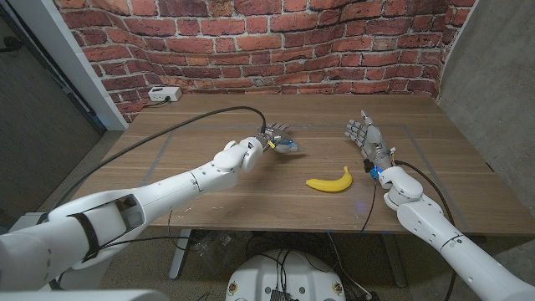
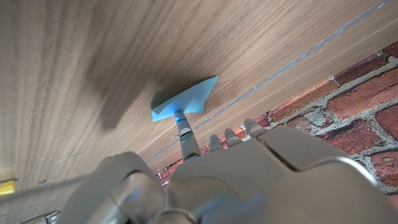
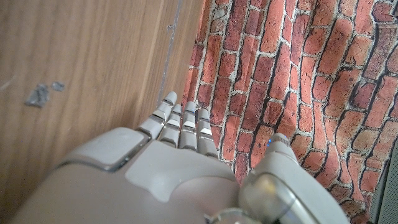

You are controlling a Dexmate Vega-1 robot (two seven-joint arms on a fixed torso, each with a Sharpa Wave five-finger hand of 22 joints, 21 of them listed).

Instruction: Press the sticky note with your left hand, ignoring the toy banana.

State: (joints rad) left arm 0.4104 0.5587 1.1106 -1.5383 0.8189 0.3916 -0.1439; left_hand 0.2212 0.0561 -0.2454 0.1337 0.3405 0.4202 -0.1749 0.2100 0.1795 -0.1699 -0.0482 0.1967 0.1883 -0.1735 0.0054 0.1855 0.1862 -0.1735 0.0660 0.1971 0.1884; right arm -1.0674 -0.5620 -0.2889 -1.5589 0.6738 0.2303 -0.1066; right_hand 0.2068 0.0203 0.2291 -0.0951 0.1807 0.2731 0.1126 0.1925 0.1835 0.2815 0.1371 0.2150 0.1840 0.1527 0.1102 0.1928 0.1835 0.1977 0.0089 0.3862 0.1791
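Observation:
A blue sticky note (image 1: 288, 147) hangs from a fingertip of my left hand above the wooden table near its middle. My left hand (image 1: 275, 139) reaches over the table, and in the left wrist view one fingertip (image 2: 180, 117) carries the sticky note (image 2: 186, 99) while the other fingers stay open. It holds nothing else. A yellow toy banana (image 1: 329, 181) lies to the right of the note, apart from both hands. My right hand (image 1: 365, 137) stands beyond the banana at the right with its fingers (image 3: 180, 121) straight and apart, holding nothing.
A white power strip (image 1: 164, 94) with a cable sits at the table's back left corner by the brick wall (image 1: 267, 42). Faint tape lines (image 1: 159, 159) mark the tabletop. A small scuff (image 3: 38, 94) marks the wood near my right hand.

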